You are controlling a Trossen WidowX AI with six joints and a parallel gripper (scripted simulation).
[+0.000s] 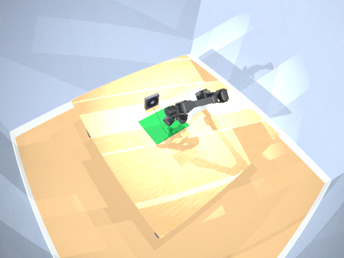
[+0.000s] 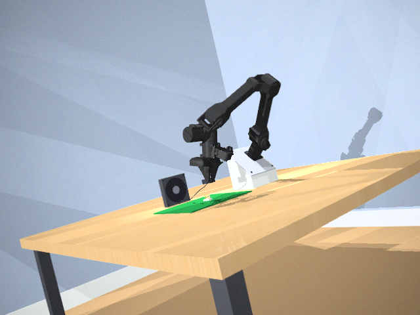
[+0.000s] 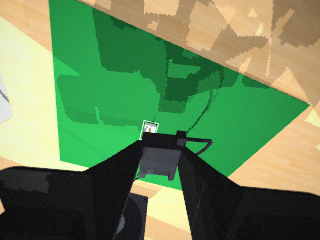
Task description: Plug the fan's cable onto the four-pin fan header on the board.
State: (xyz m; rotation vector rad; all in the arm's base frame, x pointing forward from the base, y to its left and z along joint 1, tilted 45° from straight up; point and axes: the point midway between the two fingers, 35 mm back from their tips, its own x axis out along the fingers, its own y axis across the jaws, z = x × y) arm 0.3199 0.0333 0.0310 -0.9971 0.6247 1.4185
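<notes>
The fan plug (image 3: 160,159), a dark block with its cable (image 1: 158,117) (image 2: 197,192) (image 3: 200,140) leaving one side, is held between the fingertips. My gripper (image 1: 168,121) (image 2: 209,180) (image 3: 159,147) is shut on it, fingers pointing down, clear above the green board (image 1: 150,124) (image 2: 179,208) (image 3: 75,145). The white fan header (image 2: 207,199) (image 3: 149,126) stands on the board with its pins bare. It lies below the gripper in the exterior view, and just beyond the plug's far left corner in the wrist view, partly covered. In the top view the arm hides plug and header.
The dark square fan (image 1: 151,101) (image 2: 174,189) (image 3: 132,215) stands upright by the board's edge, and the cable runs from its base up to the plug. The arm's white base (image 2: 254,176) stands on the wooden table (image 1: 144,174) (image 2: 135,237) at the other side of the board.
</notes>
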